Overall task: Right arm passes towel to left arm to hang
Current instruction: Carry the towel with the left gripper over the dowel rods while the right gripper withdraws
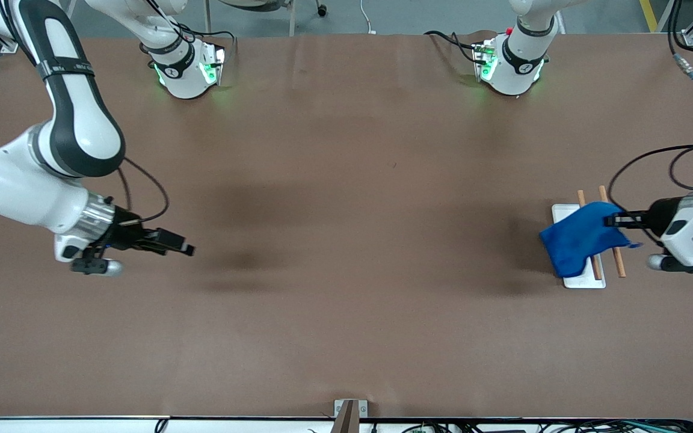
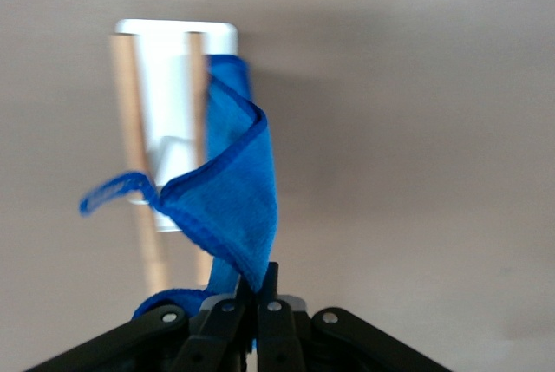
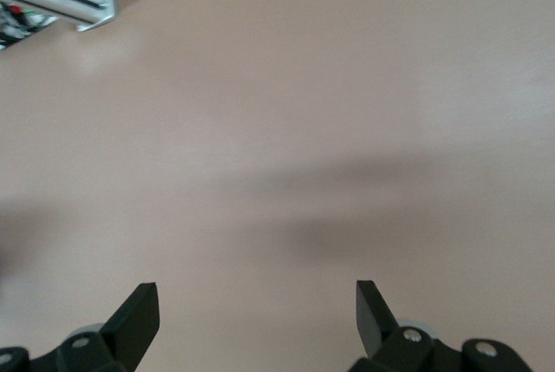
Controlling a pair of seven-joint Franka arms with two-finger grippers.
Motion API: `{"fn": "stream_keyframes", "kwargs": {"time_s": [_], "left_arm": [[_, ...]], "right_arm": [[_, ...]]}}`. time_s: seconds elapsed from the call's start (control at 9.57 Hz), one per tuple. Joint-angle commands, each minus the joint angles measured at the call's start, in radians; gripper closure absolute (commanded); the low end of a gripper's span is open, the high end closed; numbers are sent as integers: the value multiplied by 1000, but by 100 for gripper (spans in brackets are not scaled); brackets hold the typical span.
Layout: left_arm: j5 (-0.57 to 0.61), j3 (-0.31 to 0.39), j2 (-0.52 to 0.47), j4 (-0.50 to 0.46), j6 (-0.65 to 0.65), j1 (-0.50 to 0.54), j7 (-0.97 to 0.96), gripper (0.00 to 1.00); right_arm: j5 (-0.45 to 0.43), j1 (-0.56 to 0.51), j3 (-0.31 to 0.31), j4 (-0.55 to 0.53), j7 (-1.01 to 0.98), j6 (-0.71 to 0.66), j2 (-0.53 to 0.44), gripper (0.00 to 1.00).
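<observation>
I count one towel (image 1: pixel 581 243), two wooden rods (image 1: pixel 612 231) on one white base (image 1: pixel 587 279), my left gripper (image 1: pixel 614 221) fingers (image 2: pixel 260 303) clenched on the towel's edge, cloth draped over the rods, my right gripper (image 1: pixel 185 246) moving released over bare worktop (image 1: pixel 346 180)

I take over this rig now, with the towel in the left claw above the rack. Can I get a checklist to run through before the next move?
1. Left claw shut on the towel: ok.
2. Towel over the rack: ok.
3. Towel draped on a wooden bar: cannot tell.
4. Right claw open, holding nothing: ok.
5. Right claw away from the rack, over bare table at its own end: ok.
</observation>
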Motion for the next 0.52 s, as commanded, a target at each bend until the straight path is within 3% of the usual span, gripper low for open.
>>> {"fn": "stream_keyframes", "kwargs": {"time_s": [0.0, 0.21, 0.42], "left_arm": [[60, -2, 55, 16, 76, 52, 139, 100], [89, -2, 55, 16, 76, 73, 177, 100], [111, -3, 72, 18, 81, 135, 237, 100]], "right_arm": [[-177, 5, -89, -4, 25, -114, -111, 0], [-285, 8, -147, 2, 26, -207, -211, 0], [-313, 2, -169, 71, 26, -370, -269, 0]]}}
